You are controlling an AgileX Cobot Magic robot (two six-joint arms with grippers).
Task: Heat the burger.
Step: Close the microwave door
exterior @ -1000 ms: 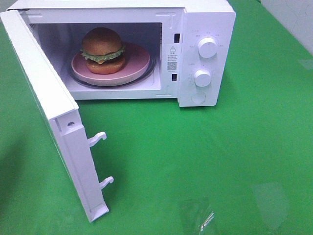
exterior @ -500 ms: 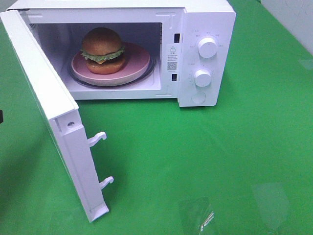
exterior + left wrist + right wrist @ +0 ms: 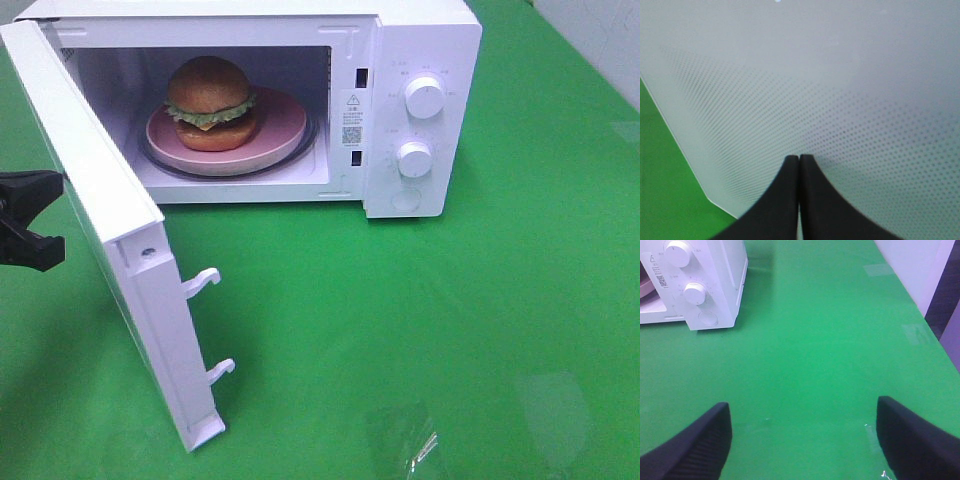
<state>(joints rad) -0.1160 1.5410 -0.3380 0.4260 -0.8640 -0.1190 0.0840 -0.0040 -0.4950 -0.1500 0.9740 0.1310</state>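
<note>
The burger [image 3: 209, 103] sits on a pink plate [image 3: 280, 125] inside the white microwave [image 3: 425, 40]. Its door [image 3: 95, 190] stands swung wide open to the left. My left gripper [image 3: 45, 215] is at the left edge of the exterior view, against the door's outer face. In the left wrist view its fingers [image 3: 799, 165] are shut together with nothing between them, tips up against the dotted door panel [image 3: 840, 90]. My right gripper [image 3: 802, 440] is out of the exterior view. It hangs open over bare green table, right of the microwave [image 3: 715, 285].
Two round knobs [image 3: 425, 97] [image 3: 414, 157] and a round button [image 3: 405, 199] sit on the microwave's right panel. Two latch hooks [image 3: 205, 280] stick out from the door's edge. Green cloth [image 3: 450, 330] covers the table. A white wall [image 3: 910, 265] borders its far right.
My left gripper has come into the exterior view from the left edge, up to the door's outer face. The door has shifted very slightly. The burger and plate have not moved.
</note>
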